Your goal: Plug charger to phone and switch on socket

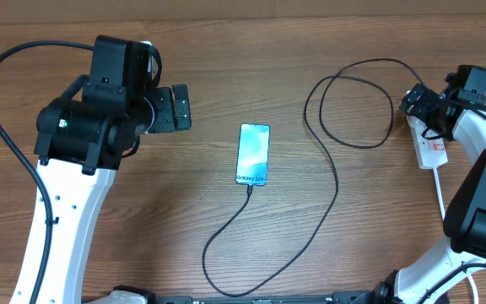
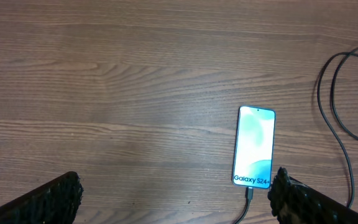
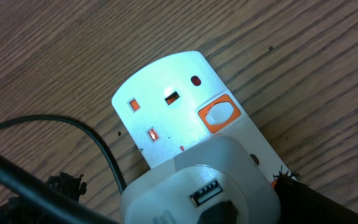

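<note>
I'm looking at the phone [image 1: 253, 154] lying flat on the table [image 1: 226, 51], out ahead of the left end effector [image 2: 178, 198] and nearer its right finger. That end effector is hanging above the table with its fingers spread wide and nothing between them. The charger [image 1: 332, 181] is running into the phone's "Galaxy" end, and the tip looks seated to me, so I'm counting that half as done. The phone's long axis is running toward and away from the rig, with a slight tilt; the Galaxy end and the connector are pointing back at me. Over on the right, the right end effector [image 1: 418, 103] is hovering directly above the socket [image 1: 433, 145], fingers apart and straddling a white adapter [image 3: 204, 180] that is sitting in the strip. I can't tell whether either finger is touching it. The strip is running lengthwise from under the fingers back toward the rig. One orange-framed switch [image 3: 219, 114] is showing just beyond the adapter, beside an empty outlet. I'm seeing no light, so I'm judging the switching as what's left.
</note>
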